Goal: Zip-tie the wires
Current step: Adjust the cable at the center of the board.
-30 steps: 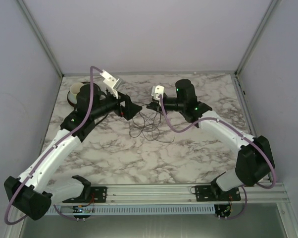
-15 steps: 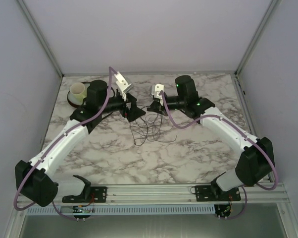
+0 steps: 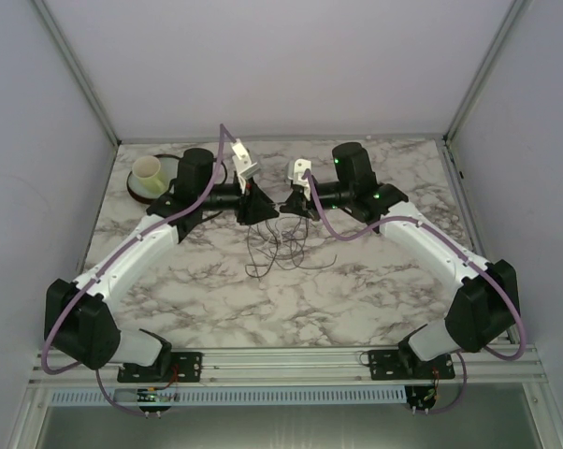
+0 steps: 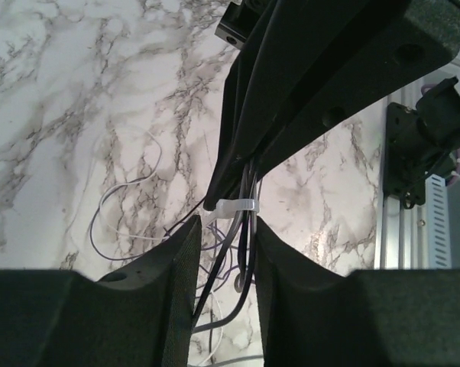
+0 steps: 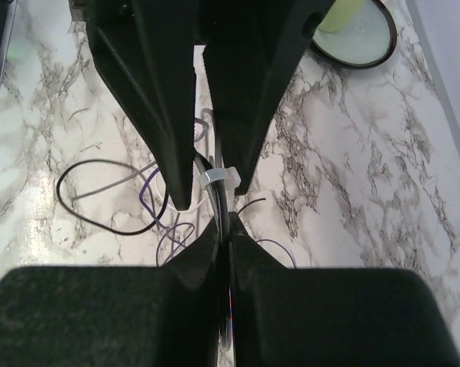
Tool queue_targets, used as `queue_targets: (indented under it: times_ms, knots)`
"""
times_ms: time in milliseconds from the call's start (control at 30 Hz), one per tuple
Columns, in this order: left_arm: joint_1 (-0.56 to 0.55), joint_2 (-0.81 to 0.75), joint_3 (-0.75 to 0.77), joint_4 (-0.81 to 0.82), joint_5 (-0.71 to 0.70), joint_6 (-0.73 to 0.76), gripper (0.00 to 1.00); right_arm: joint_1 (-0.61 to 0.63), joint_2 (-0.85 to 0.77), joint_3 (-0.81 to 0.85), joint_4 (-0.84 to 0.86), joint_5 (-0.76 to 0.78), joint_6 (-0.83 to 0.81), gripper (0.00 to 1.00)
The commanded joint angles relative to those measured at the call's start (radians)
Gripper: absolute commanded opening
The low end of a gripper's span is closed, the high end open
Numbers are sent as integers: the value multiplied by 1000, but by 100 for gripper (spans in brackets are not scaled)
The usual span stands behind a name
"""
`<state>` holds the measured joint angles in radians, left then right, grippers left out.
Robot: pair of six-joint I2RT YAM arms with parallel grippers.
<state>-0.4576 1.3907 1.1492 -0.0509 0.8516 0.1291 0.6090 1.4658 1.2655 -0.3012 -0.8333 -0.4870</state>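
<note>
Between the narrowed jaws of the left claw (image 4: 228,223) a gap shows, and the wires (image 4: 246,252) run through it as one gathered strand; whether the pads press them I cannot tell. The risk starts here. If these jaws close on the strand rather than on the white zip tie (image 4: 234,207) sitting just past their tips, a pull would likely drag the wires instead of tightening the band, and such hair-thin strands could slip out or kink. Just beyond the tie, the right claw (image 5: 228,229) is pinched tight on the same strand. Should the two claws pull unevenly, a band not yet cinched may slide along the bundle. The wires look thin, limp and mostly dark, with some purplish and pale strands. They are bunched at the tie and spill from under both claws into slack loops on the marble table (image 4: 77,92).
</note>
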Motion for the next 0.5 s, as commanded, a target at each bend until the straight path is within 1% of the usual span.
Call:
queue_targets:
  times_ms: [0,167,333,367,400,467]
  knots:
    - [4,-4,32,42,63,20,29,-8,-25,60,11,-25,-9,0]
    - [4,4,30,41,69,12,10,-10,-20,62,11,-8,-6,0]
    - [4,4,35,17,66,11,0,-14,-21,64,12,40,6,0]
    - [5,5,34,13,67,6,0,-16,-21,66,13,55,11,5]
    - [6,5,34,8,65,-2,0,-19,-23,65,13,64,15,18]
    - [11,11,32,1,55,-22,0,-30,-39,60,13,72,20,33]
